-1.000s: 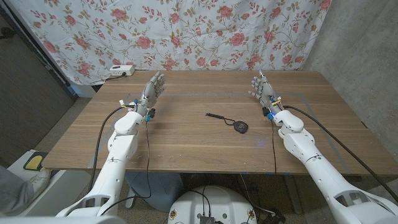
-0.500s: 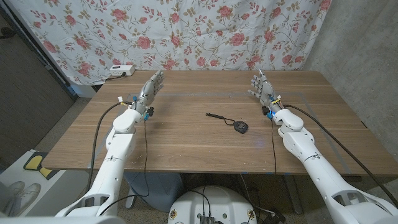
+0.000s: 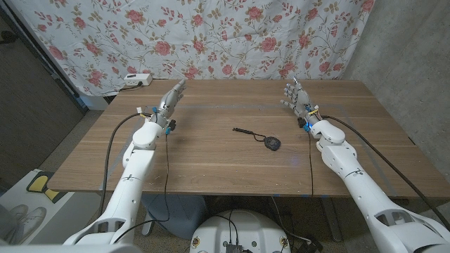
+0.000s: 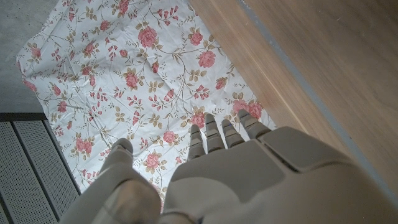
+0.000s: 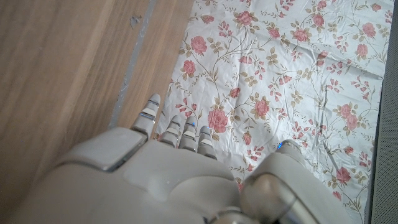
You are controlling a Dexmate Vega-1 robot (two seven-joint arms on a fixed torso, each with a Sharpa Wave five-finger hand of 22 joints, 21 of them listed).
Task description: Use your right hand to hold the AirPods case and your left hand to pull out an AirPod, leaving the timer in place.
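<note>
Head view: the only small thing on the wooden table (image 3: 211,151) is a dark round object (image 3: 272,145) with a thin black cord (image 3: 245,131) trailing to the left. It lies a little right of the table's middle, well apart from both hands. Whether this is the timer or a covered AirPods case cannot be told at this size, and no white case is visible.

If it is the case, I judge it light, hard-shelled and rather slippery — likely to skid on the bare wood if nudged from one side. The best hold would be across its two flat faces from opposite sides, keeping the lid free. The cord looks limp and would drag along; it is not a place to grip. An AirPod would be tiny and smooth, calling for a fingertip pinch on its stem.

The left hand (image 3: 171,99) stands near the table's far-left corner, fingers straight and close together, pointing toward the far edge — it holds nothing. The right hand (image 3: 296,95) stands near the far-right side, upright with fingers extended and slightly apart, likewise empty. In the left wrist view the left hand's fingertips (image 4: 214,127) reach out over the table edge toward the floral cloth (image 4: 124,74); the right wrist view shows the right hand's fingertips (image 5: 171,124) the same way. Both arms are stretched forward along the table's side edges.
</note>
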